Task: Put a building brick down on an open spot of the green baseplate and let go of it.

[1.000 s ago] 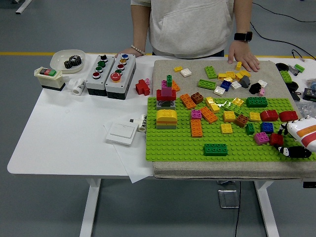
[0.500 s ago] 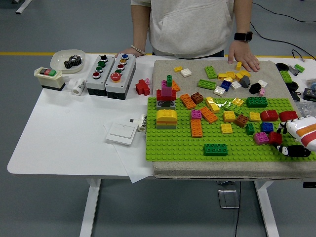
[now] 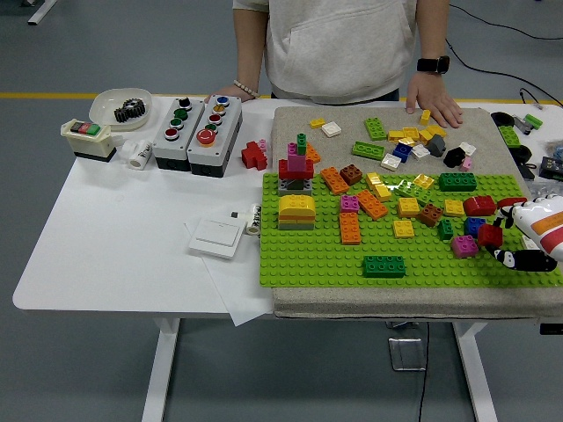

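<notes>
Since the frames before, right hand [image 3: 519, 239] has carried its small dark red plastic brick [image 3: 490, 235] up and inward over the flat studded green baseplate [image 3: 308, 255], nearer the blue brick. Hand: white-shelled, black fingers closed around the red brick at the baseplate's right edge, held just above the studs, presumably for pressing onto a free patch. Surface: baseplate on beige mat [image 3: 299, 123], white table [image 3: 114, 229]. Room: grey floor; person stands beyond, one hand [image 3: 433, 98] resting at the mat's far edge.

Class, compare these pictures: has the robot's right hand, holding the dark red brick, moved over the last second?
Yes. The right hand has carried the dark red brick up the picture and slightly left, so it is now held above the green baseplate, by the blue brick in the picture.
</notes>
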